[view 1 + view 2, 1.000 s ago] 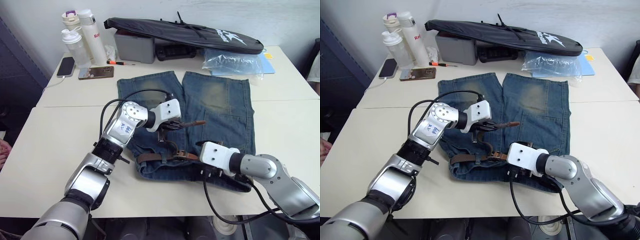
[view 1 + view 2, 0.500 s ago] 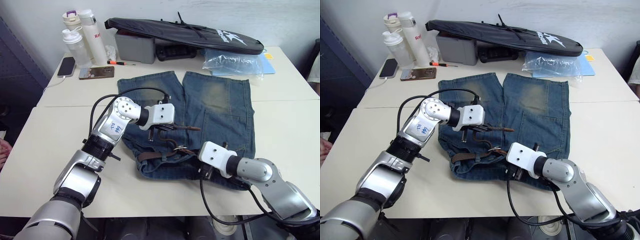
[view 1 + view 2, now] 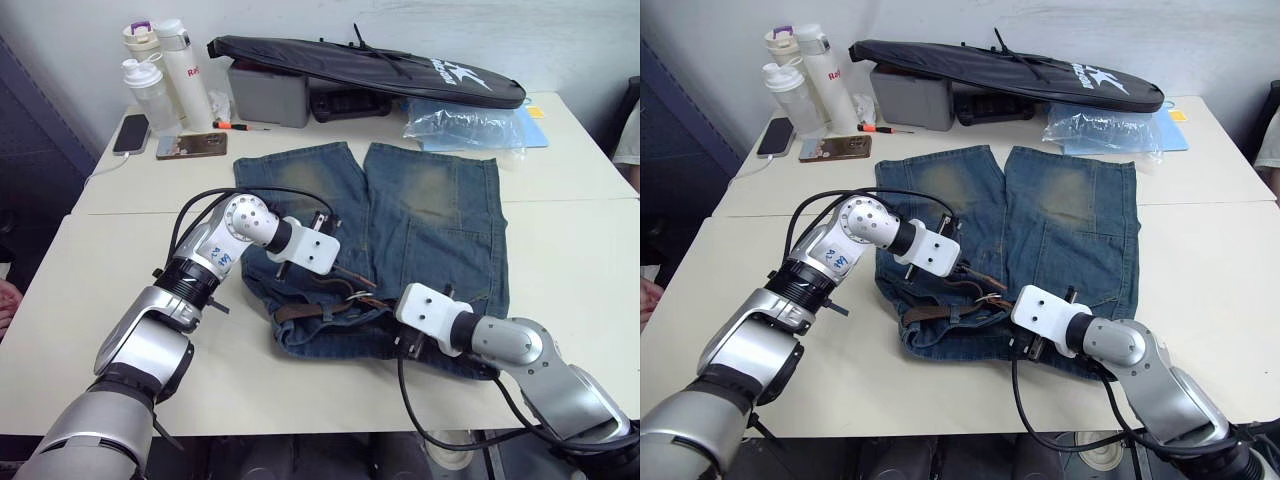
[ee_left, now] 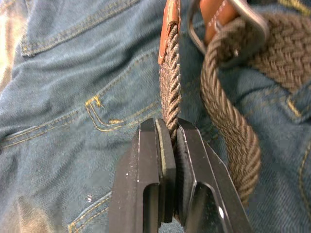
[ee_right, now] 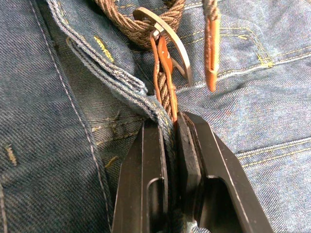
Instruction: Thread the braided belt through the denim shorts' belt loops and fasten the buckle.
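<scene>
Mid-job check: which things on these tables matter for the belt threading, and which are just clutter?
Job:
braided belt, pinched in the left gripper
buckle
denim shorts
right gripper, shut on the belt beside a denim fold

Lying about:
three bottles
two phones
long black bag
grey box
plastic bag

The faded blue denim shorts lie flat, their two short legs showing pale yellow worn patches. The dark brown braided belt runs along the waistband — one woven part sits squeezed between the left fingers. Its silver metal buckle lies just past the right fingertips, joined to tan leather — a blue denim belt loop lies beside it.
</scene>
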`<action>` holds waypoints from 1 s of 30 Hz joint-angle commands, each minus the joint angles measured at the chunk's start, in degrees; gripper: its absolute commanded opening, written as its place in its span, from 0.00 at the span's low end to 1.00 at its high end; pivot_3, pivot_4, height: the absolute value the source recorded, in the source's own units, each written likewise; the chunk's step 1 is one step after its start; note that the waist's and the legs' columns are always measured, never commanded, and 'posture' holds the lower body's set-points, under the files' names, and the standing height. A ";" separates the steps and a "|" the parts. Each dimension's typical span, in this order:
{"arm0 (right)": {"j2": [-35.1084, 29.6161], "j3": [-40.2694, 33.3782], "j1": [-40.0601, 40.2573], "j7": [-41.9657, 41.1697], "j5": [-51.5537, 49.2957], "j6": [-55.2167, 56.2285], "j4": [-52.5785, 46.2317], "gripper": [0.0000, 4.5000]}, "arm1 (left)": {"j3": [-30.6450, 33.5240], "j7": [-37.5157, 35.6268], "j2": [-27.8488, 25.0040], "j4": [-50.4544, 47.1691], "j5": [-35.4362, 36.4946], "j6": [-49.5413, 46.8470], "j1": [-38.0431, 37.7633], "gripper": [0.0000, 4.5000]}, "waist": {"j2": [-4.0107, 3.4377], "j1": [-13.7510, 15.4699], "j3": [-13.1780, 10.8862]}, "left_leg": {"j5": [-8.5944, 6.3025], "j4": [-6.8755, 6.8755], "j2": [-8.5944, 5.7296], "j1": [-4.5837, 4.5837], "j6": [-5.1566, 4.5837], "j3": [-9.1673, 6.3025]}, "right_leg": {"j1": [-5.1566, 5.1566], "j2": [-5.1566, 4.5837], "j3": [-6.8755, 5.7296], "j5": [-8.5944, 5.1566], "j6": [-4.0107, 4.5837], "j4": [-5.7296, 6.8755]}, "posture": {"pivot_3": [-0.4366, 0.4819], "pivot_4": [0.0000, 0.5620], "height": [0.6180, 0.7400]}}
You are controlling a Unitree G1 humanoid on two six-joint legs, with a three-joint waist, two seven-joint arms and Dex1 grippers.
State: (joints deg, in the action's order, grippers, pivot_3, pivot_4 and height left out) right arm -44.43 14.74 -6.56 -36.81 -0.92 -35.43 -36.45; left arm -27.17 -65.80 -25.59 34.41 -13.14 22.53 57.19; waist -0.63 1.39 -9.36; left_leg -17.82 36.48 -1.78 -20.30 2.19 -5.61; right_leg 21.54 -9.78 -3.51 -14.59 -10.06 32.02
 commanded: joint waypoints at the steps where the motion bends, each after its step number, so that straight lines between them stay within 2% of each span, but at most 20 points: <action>1: -0.29 -1.29 0.52 0.17 1.02 0.13 -1.20 0.03 | 1.24 -1.66 -0.31 0.70 1.47 2.57 1.56 0.00 | 0.00 0.00 0.00 | 0.00 0.00 0.00 0.00 0.00 0.00 | 0.00 0.00 0.00 0.00 0.00 0.00 | 0.48 0.27 1.00; 13: -0.60 -1.50 0.77 -0.17 1.03 0.39 -0.65 0.03 | 2.31 -3.70 -0.38 6.73 3.02 8.66 4.02 0.00 | 0.00 -0.01 0.00 | 0.00 0.00 0.00 0.00 -0.01 0.00 | 0.00 0.00 0.00 0.00 0.00 0.02 | 0.48 0.27 1.00; 30: -0.42 -0.93 0.26 -0.21 1.37 0.19 -0.60 0.03 | 0.71 -2.81 0.21 11.21 -0.95 15.65 6.65 0.00 | 0.01 0.00 0.00 | 0.00 0.00 0.00 0.00 -0.02 0.00 | 0.00 0.00 -0.01 0.00 0.00 0.01 | 0.48 0.27 1.00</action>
State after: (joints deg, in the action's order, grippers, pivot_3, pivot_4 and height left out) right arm -44.46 14.71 -6.19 -36.93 -0.66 -35.11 -36.43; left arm -26.50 -68.46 -25.37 45.80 -13.55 36.94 62.23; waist -0.62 1.39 -9.36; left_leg -17.82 36.48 -1.78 -20.30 2.18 -5.60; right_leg 21.54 -9.78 -3.51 -14.59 -10.07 32.03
